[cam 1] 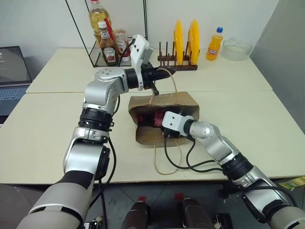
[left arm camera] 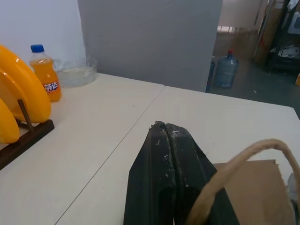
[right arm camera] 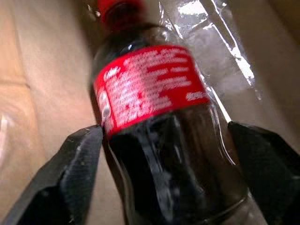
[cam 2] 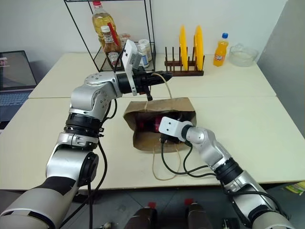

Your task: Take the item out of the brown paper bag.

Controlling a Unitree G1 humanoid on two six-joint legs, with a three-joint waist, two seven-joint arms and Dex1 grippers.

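The brown paper bag (cam 1: 183, 101) lies on its side on the table, its mouth toward my right arm. My left gripper (left arm camera: 167, 127) is shut on the bag's upper twine handle (cam 1: 172, 83) and holds it up above the bag. The item (right arm camera: 154, 117), a dark drink bottle with a red cap and red label, lies inside the bag (cam 1: 151, 119). My right gripper (right arm camera: 166, 140) reaches into the bag's mouth and is open. Its two fingers (right arm camera: 77, 159) stand on either side of the bottle's lower body, apart from it. The bag's other handle (cam 1: 167, 162) trails loose on the table.
At the back of the table stand a wooden rack with yellow plates (cam 1: 183, 40), an orange soda bottle (cam 1: 214, 44) and a glass bowl (cam 1: 237, 47). A wire shelf with ketchup and oil bottles (cam 1: 108, 45) is at the back left. A laptop (cam 1: 12, 71) sits at the far left.
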